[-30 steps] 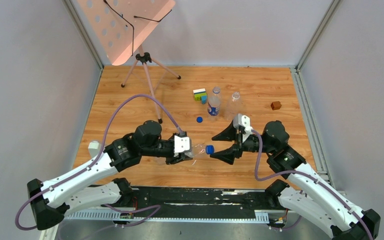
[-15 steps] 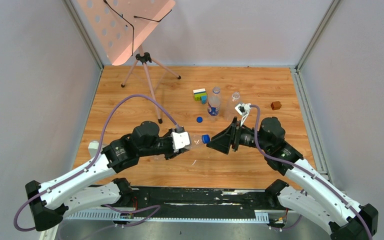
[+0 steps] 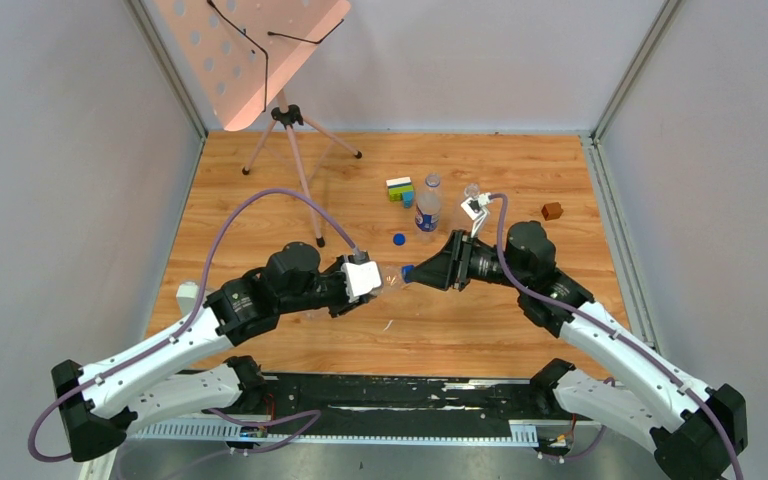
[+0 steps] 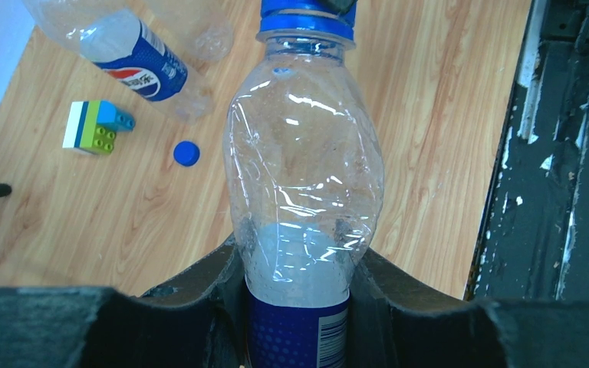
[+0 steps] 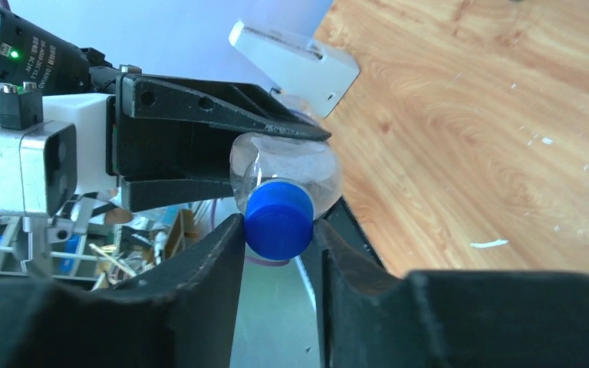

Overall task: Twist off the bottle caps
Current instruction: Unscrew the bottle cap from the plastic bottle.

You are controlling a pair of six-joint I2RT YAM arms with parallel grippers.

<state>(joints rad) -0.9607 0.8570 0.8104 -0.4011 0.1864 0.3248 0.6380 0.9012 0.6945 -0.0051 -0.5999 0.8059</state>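
We see the right gripper (image 5: 278, 234) w/ both black fingers (image 5: 213, 264) closed on the blue cap (image 5: 278, 218), one finger pressed to each side of it. That cap sits on the neck of the held bottle (image 4: 303, 176), a clear, crinkled one. The left gripper (image 4: 299, 307) clamps the same bottle low on its body. Its fingertips (image 4: 199, 280) touch both sides just above the blue label. The bottle lies roughly sideways btw the two arms, neck pointing right. In the top view the grippers meet tip to tip near the ctr of the table (image 3: 260, 220).

Moving outward, a loose cap (image 3: 398, 239), dark blue, lies flat on the wood just far of the held bottle. Farther back the labelled bottle (image 3: 427, 208) stands upright. The unlabelled bottle (image 3: 471, 197) stands just right of it, partly hidden by the right wrist's camera mount. The toy block cluster (image 3: 400, 189) sits just left of the labelled bottle. A brown cube (image 3: 552, 211) lies well apart to the right. At far left a tripod (image 3: 285, 130) carries a pink perforated board (image 3: 260, 50).
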